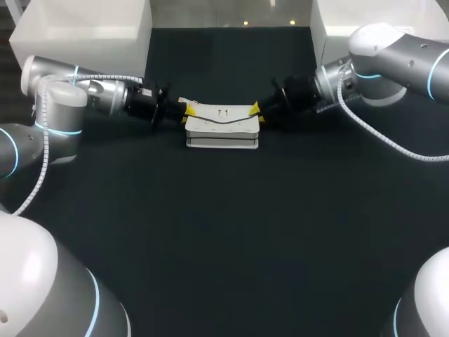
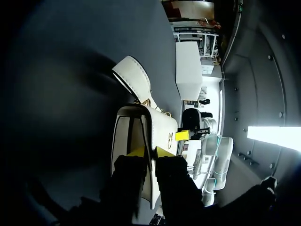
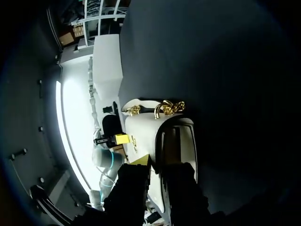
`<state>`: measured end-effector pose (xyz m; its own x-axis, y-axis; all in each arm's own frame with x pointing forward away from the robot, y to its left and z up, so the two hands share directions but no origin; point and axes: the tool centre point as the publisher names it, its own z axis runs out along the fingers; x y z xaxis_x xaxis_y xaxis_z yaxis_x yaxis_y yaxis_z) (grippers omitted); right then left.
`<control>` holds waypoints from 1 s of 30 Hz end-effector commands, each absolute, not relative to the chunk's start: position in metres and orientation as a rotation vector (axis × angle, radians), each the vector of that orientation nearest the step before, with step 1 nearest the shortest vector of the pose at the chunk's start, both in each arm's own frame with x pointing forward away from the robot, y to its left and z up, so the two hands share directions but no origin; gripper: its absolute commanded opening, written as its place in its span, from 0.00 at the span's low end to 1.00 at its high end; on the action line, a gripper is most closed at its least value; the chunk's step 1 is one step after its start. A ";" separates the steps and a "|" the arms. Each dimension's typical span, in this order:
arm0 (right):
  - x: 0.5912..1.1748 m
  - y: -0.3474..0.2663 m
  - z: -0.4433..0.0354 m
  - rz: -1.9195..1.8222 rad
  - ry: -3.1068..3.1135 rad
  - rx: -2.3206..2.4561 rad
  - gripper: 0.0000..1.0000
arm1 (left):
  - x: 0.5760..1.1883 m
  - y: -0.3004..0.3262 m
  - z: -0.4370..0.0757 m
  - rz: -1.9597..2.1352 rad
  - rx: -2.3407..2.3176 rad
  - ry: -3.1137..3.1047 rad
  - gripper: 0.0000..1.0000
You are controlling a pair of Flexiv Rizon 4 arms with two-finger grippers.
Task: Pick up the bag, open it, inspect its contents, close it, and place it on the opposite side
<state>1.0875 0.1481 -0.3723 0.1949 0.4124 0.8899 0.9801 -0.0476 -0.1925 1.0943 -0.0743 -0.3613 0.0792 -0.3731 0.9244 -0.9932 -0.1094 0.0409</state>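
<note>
Head view, table (image 1: 224, 232): dark top. Both pincers meet near its middle, its edges are well apart from them, and broad dark surface lies on their near side.
Left arm (image 1: 63, 105): comes in low from the left, its wrist aimed at the bag's left end.
Right arm (image 1: 393, 63): comes in low from the right, its wrist aimed at the bag's right end.
Bag (image 1: 222, 126) (image 2: 162, 127) (image 3: 146, 132): white, between the two pincers and held at both ends. Whether it touches the table cannot be told.
Inside the bag: the bag is shut, and only its folded side walls show beside each pincer. What it holds cannot be told.
Strap (image 2: 134, 77): white and stitched, ahead of the left pincer, tilted away from the bag.
Left pincer (image 1: 188, 110) (image 2: 150, 153): nearly pressed together, pinching a thin wall of the bag. One yellow tip is in the folded side, the other on the outer face.
Right pincer (image 1: 255, 111) (image 3: 155, 162): narrow gap, pinching the wall at its end. One yellow tip lies on the outer face, and the other finger runs toward the folded side with its tip hidden.
Chain (image 2: 146, 101) (image 3: 167, 108): gold, ahead of each pincer, on the bag's top edge.
Clasp (image 1: 222, 112) (image 2: 170, 140) (image 3: 134, 141): small, on the outer face, between the two pincers.
</note>
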 end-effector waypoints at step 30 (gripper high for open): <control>1.050 0.132 -0.348 -0.858 -1.423 -1.627 0.44 | 1.063 -0.014 -0.305 1.164 1.658 -1.488 1.00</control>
<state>1.0562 0.1298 -0.3473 0.1365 0.4479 0.8836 0.9900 -0.0286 -0.1384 1.0755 -0.0199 -0.3131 -0.0269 -0.4150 0.9094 -0.9898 -0.1165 -0.0825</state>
